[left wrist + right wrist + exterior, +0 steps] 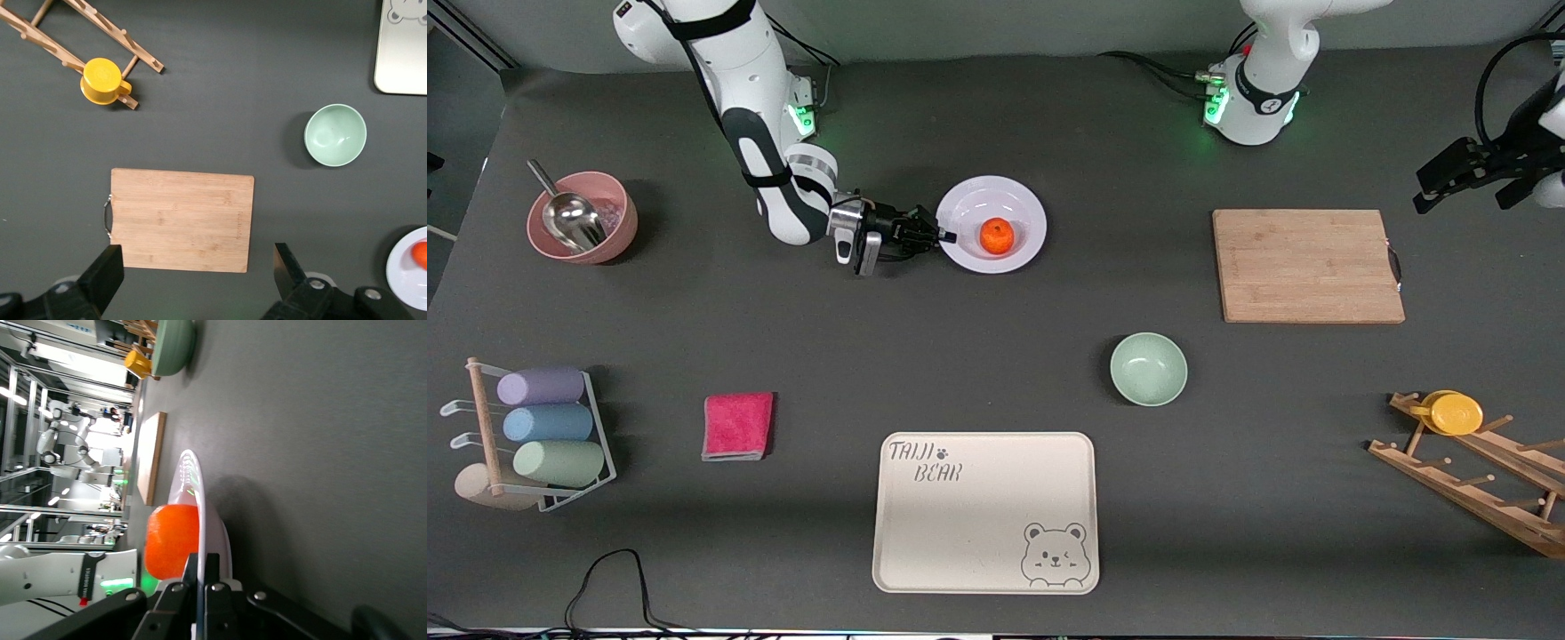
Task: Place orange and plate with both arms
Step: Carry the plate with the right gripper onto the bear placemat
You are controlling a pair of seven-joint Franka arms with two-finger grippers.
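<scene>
The white plate lies on the table between the arms' bases, with the orange in its well. My right gripper is shut on the plate's rim at the edge toward the right arm's end. In the right wrist view the fingers pinch the thin rim of the plate, and the orange sits just past them. My left gripper is open and empty, up in the air at the left arm's end of the table; in the left wrist view it hangs above the cutting board's edge.
A wooden cutting board lies near the left arm. A mint-green bowl and a cream bear tray are nearer the camera. A wooden rack with a yellow cup, a red cloth, a pink bowl with scoop and a cup rack line the ends.
</scene>
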